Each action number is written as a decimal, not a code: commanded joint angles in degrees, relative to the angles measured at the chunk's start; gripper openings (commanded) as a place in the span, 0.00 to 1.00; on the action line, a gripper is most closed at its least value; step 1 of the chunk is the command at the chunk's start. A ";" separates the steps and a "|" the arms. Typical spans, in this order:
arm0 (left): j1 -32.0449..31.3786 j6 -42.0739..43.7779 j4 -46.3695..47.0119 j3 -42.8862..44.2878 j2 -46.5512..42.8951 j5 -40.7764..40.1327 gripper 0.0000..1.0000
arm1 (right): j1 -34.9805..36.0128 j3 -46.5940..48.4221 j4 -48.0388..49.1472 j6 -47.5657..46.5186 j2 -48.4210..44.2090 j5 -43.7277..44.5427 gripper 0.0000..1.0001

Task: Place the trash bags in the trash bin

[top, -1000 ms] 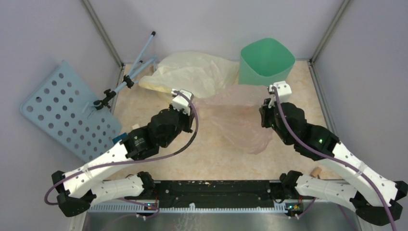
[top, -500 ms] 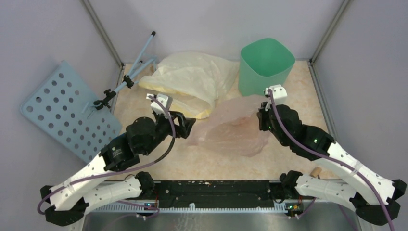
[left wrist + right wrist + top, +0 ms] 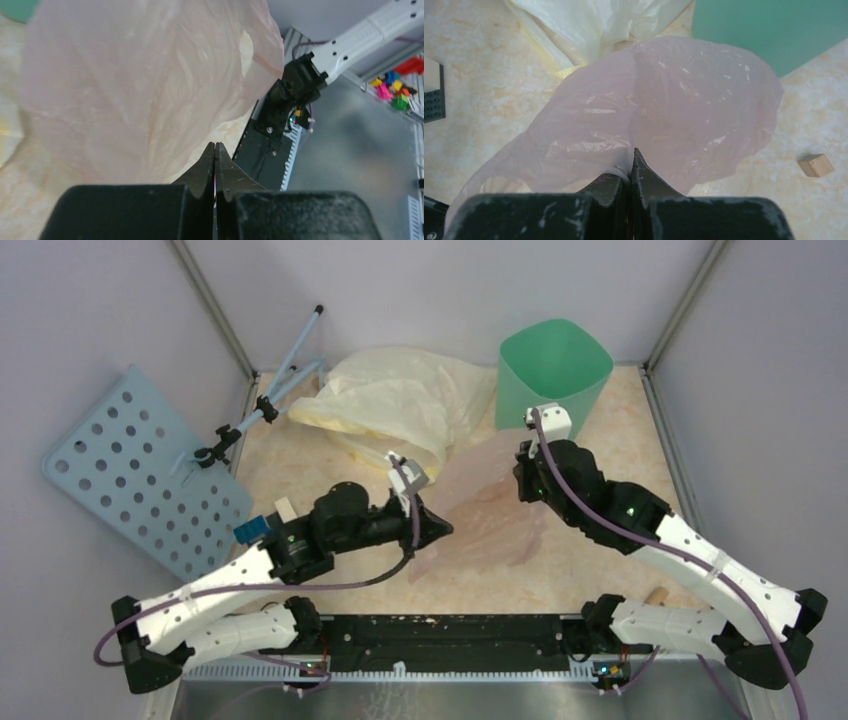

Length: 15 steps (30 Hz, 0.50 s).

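The translucent pale-pink trash bag (image 3: 490, 512) hangs spread between my two grippers over the middle of the table. My left gripper (image 3: 445, 530) points right and is shut at the bag's near-left edge. In the left wrist view its jaws (image 3: 215, 146) are closed with a thin pink sliver between them, and the bag (image 3: 140, 90) fills the view ahead. My right gripper (image 3: 522, 487) is shut on the bag's far-right part. In the right wrist view film bunches at its tips (image 3: 630, 156) and the bag (image 3: 674, 105) billows beyond. The mint-green trash bin (image 3: 553, 365) stands upright at the back right, just behind the right gripper; its wall also shows in the right wrist view (image 3: 774, 25).
A larger opaque pale-yellow bag (image 3: 400, 400) lies at the back, left of the bin. A blue perforated board (image 3: 130, 470) and blue rods with a clamp (image 3: 270, 400) lean at the left wall. A small wooden block (image 3: 816, 165) lies on the table at the right.
My left gripper swung from beside the yellow bag toward the near right and closed at the pink bag's near-left edge. My right gripper moved slightly left, drawing the bag with it.
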 commanded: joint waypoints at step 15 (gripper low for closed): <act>-20.24 18.69 9.96 5.25 24.80 -29.77 0.00 | 0.42 7.71 -0.70 2.21 3.94 -6.19 0.00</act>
